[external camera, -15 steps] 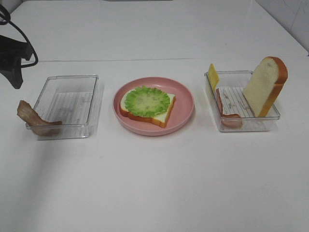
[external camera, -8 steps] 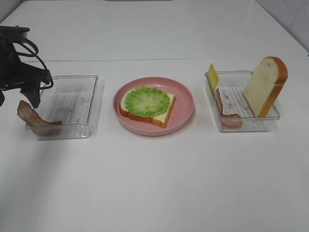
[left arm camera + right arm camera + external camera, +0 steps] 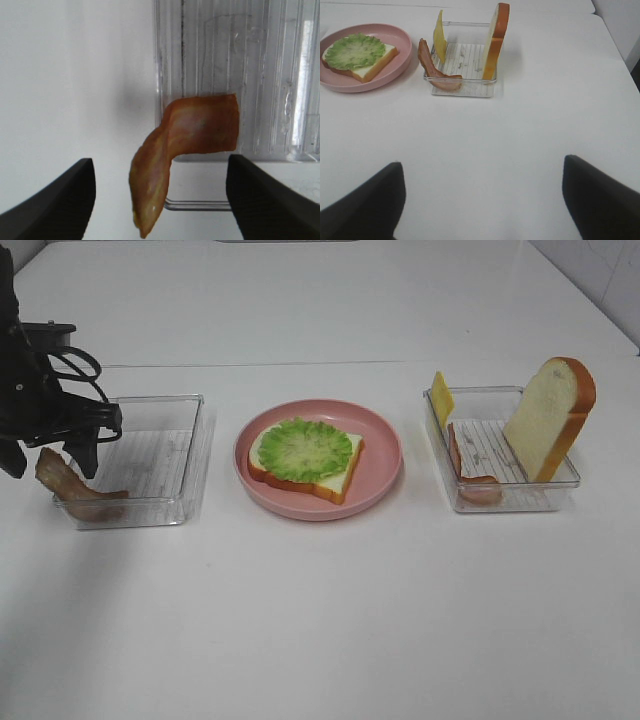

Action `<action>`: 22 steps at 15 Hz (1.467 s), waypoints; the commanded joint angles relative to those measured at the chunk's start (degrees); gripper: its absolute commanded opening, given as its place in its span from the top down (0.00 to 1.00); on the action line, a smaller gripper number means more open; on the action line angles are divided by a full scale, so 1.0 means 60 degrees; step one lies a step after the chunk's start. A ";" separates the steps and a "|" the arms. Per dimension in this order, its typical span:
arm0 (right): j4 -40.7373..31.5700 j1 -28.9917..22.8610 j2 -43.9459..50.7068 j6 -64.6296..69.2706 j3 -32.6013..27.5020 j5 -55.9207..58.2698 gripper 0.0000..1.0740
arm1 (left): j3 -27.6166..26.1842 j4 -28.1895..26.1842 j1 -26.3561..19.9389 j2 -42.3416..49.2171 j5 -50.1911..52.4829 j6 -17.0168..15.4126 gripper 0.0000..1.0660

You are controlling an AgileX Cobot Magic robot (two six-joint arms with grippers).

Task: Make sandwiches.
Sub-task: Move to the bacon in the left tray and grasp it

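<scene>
On the pink plate (image 3: 385, 455) lies a white bread slice (image 3: 335, 480) topped with a green lettuce leaf (image 3: 305, 448). A brown-red bacon strip (image 3: 70, 488) drapes over the near-left corner of the left clear tray (image 3: 195, 440). My left gripper (image 3: 48, 455) hangs open right above that strip (image 3: 190, 132), one finger (image 3: 55, 200) on each side, not touching it. The right tray (image 3: 565, 480) holds a yellow cheese slice (image 3: 441, 398), a second bacon strip (image 3: 470, 480) and an upright bread slice (image 3: 548, 418). My right gripper (image 3: 482, 170) is open and empty, well short of that tray (image 3: 465, 90).
The white table (image 3: 320, 620) has a seam running across behind the trays. The plate stands between the two trays. The left arm's black cables (image 3: 70, 365) loop above the left tray's far-left corner.
My left arm has come in from the left edge toward the left tray's near corner and now hangs over the bacon strip. Nothing else has moved.
</scene>
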State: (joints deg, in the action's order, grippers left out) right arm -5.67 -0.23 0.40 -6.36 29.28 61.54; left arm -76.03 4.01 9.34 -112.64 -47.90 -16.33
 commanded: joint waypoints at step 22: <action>0.0029 0.0038 0.0124 -0.0048 -0.0048 -0.0105 0.25 | 0.0000 -0.0449 -0.0010 0.0105 0.0210 -0.0105 1.00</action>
State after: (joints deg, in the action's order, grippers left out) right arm -5.67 -0.23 0.40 -6.36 29.28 61.54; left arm -76.03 2.29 9.34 -112.53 -47.15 -16.50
